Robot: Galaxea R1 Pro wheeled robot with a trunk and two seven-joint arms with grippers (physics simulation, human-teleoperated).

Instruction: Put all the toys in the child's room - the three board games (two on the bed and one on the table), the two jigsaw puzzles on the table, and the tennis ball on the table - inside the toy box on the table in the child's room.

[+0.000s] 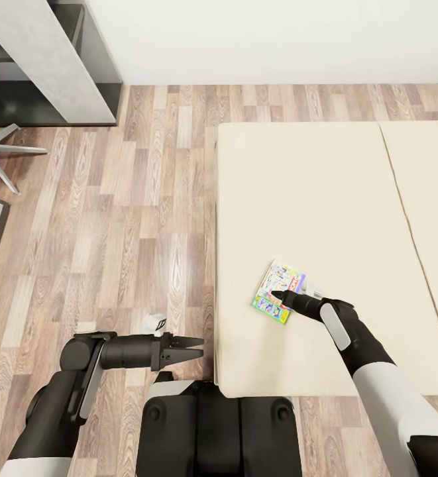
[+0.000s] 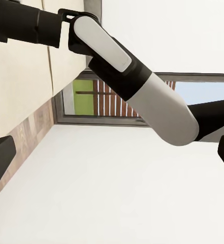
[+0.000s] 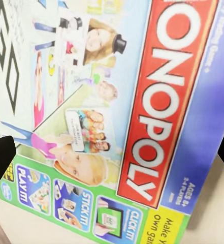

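Observation:
A board game (image 1: 279, 291), a flat box with a white-green-yellow lid and a red Monopoly banner (image 3: 162, 96), lies near the front left of the bed (image 1: 311, 185) on the cream mattress. My right gripper (image 1: 276, 295) hovers just over the box lid, open, with its dark fingertips (image 3: 1, 158) spread wide on either side of the print. Over the wood floor left of the bed, my left gripper (image 1: 193, 348) is held level and open with nothing in it; its wrist view looks at my right arm (image 2: 137, 81). The toy box, jigsaw puzzles and tennis ball are out of view.
The grey table (image 1: 53, 59) stands at the far left against the white wall, with a chair's metal legs (image 1: 3, 156) beside it. Plank floor (image 1: 126, 218) runs between table and bed. A second mattress (image 1: 431, 199) adjoins on the right. My base (image 1: 219, 430) touches the bed's front edge.

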